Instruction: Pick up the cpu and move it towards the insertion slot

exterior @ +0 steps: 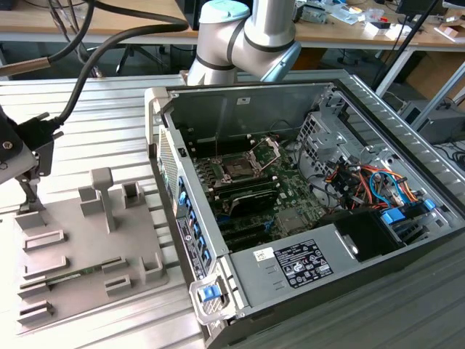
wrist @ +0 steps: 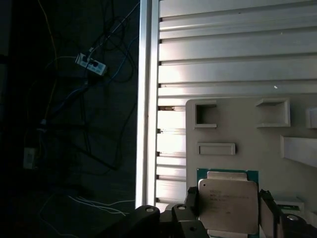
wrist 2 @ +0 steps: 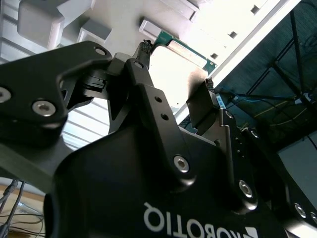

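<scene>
Gripper fingers bear on opposite edges of the cpu, apparently clamped on it, over the grey tray. Risk: the thin edge grip may let the chip tilt or slip. Beyond the tray, the case wall stands between it and the insertion slot; cables lie farther off

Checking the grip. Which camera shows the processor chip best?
The first wrist view: the chip shows its metal top squarely, gripped by the end effector. The second wrist view shows it glared, partly behind the fingers. The exterior view shows the end effector at its left.
</scene>
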Controlling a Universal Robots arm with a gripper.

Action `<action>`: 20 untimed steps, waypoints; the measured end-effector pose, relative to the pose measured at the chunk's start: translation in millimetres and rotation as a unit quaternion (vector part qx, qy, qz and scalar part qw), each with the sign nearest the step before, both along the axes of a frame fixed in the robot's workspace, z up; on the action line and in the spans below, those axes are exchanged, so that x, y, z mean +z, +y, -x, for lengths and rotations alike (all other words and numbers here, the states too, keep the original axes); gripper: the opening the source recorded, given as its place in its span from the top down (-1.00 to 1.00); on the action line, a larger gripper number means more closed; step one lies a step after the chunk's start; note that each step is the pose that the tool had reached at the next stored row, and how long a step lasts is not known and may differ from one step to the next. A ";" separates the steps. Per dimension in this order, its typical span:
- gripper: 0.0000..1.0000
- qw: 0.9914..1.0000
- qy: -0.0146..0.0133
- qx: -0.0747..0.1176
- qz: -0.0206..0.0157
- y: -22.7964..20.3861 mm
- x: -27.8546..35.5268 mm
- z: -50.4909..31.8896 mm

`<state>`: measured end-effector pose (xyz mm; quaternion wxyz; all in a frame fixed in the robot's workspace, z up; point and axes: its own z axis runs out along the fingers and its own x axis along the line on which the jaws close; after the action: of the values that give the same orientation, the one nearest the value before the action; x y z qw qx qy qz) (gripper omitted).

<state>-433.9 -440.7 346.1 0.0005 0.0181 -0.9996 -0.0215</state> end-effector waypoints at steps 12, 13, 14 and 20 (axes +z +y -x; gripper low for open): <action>-0.09 1.000 0.000 0.000 0.000 0.0 6.0 0.0; -0.09 1.000 0.000 0.000 0.000 0.0 6.6 0.0; -0.09 1.000 0.000 0.000 0.000 0.0 6.9 0.0; -0.09 1.000 0.000 0.000 0.000 0.0 10.9 0.0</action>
<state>-433.9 -440.7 357.0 0.0005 0.0181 -0.9996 -0.0215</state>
